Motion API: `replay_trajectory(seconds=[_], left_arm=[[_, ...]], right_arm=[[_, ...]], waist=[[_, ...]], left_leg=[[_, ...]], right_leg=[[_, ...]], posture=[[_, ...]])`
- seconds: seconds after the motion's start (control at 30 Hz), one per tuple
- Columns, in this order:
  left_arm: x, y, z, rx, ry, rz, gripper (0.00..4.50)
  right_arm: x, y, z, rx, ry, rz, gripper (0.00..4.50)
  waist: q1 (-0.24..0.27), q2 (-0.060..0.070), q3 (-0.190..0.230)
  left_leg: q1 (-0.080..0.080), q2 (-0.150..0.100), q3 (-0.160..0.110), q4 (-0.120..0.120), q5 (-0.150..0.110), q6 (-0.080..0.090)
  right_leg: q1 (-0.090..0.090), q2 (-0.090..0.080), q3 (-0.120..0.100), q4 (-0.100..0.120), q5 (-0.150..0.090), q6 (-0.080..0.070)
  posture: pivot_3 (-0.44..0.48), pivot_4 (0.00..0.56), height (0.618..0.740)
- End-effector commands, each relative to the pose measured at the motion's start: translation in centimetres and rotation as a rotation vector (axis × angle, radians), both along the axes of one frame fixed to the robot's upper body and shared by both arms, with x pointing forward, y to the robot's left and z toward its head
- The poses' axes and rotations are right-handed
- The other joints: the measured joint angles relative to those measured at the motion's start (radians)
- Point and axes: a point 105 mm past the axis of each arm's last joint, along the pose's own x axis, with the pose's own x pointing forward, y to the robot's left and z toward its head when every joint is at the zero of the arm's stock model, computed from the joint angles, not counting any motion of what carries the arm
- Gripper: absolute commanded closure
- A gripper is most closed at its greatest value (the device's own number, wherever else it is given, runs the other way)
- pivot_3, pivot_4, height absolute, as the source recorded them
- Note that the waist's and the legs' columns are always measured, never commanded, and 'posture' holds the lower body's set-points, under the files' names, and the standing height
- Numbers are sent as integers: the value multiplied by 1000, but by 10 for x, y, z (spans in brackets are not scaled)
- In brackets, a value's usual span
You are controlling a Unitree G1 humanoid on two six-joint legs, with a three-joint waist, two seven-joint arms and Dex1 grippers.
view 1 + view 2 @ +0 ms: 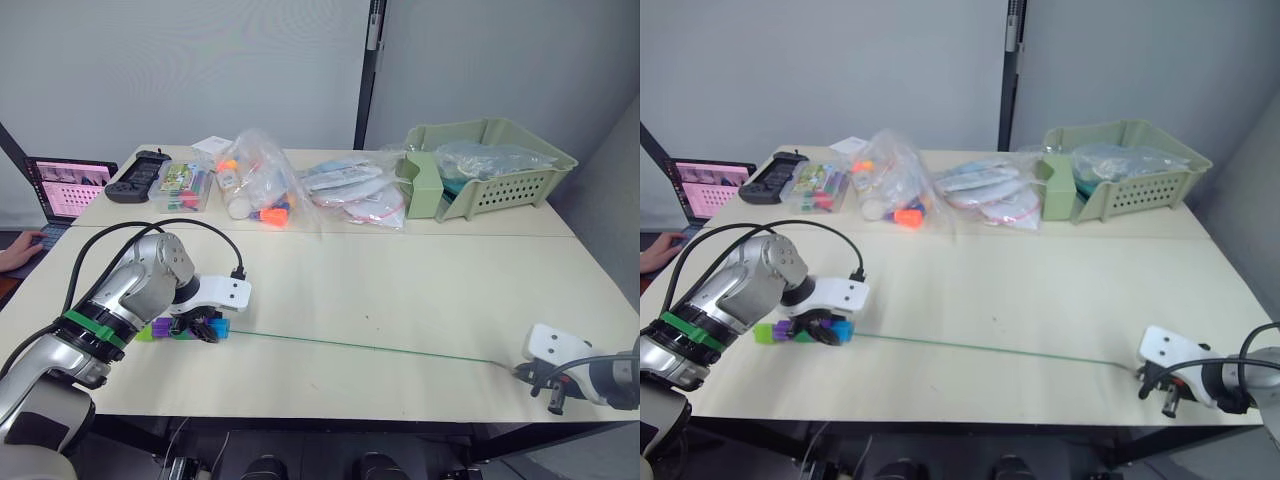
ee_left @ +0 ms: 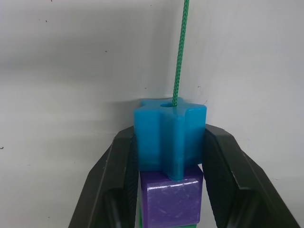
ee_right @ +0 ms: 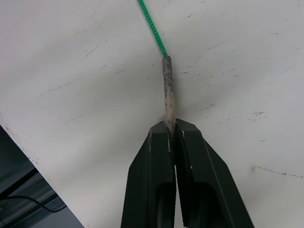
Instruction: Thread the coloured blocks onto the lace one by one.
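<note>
The lace [image 1: 370,346] runs taut and straight across the table [image 1: 400,290] from left gripper [image 2: 171,156] to right gripper [image 3: 172,130]. Its tan tip [image 3: 167,90] is pinched between the right fingers, jaws clamped together on it. The lace enters the hole of the blue block [image 2: 169,137], which the left jaws clamp on both sides. A purple block [image 2: 171,197] sits directly behind the blue one, touching it

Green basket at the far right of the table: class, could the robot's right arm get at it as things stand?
Probably not freely: the right gripper is shut on the lace tip at the near edge, and the green basket sits across the table.
</note>
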Motion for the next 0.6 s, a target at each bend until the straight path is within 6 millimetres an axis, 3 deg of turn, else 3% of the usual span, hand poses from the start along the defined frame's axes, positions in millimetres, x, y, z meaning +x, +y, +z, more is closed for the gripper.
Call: replay_trajectory(seconds=[0.03,0.23,0.53,0.6], left_arm=[[-6,15,-12,58,51,36,3133],[-15,9,-15,15,79,-10,3133],[-14,2,-13,-29,11,-70,3133],[-12,1,-12,-42,-4,-56,2124]], right_arm=[[2,3,-2,-11,-10,0,4500],[11,38,-21,32,10,97,4500],[31,45,-50,7,-9,42,4500],[36,45,-50,8,-38,35,3826]], waist=[[-1,0,0],[-16,-4,-1],[-21,-28,-17],[-19,-31,-19]], left_leg=[[0,0,0,0,0,0],[3,3,0,0,0,0],[14,4,1,-8,-1,0],[16,5,1,-9,-1,0]], right_leg=[[0,0,0,0,0,0],[1,2,1,0,0,0],[8,3,1,-1,-2,-3],[10,3,1,-2,-2,-4]], posture=[[0,150,740],[0,150,740],[0,150,740],[0,150,740]])
